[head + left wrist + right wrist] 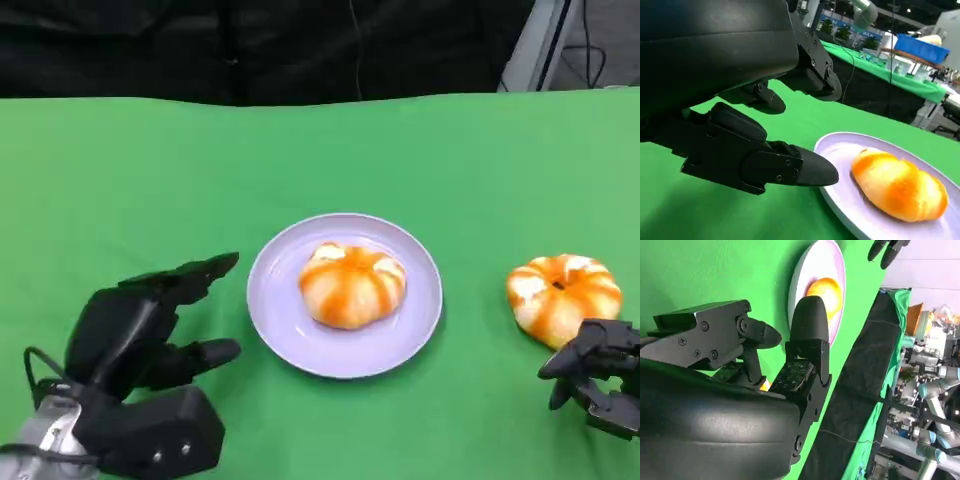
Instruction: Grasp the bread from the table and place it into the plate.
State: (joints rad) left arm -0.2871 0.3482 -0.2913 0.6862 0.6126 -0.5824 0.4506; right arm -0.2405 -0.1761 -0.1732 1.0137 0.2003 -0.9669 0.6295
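Plate (345, 355): lavender, holding one glazed bun (352, 284).
Second bun (563, 296): on green cloth (right side).
Left hand (150, 335): fingers spread, empty.
Right hand (598, 372): fingers apart, beside second bun, empty.

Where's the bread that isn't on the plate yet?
In the head view, the loose bread lies on the green table to the right of the plate, just beyond the right hand.

Left hand (740, 100) fingers (790, 167) spread empty beside lilac plate (840, 150), orange-striped bread (900, 186) on it, green table (700, 210)
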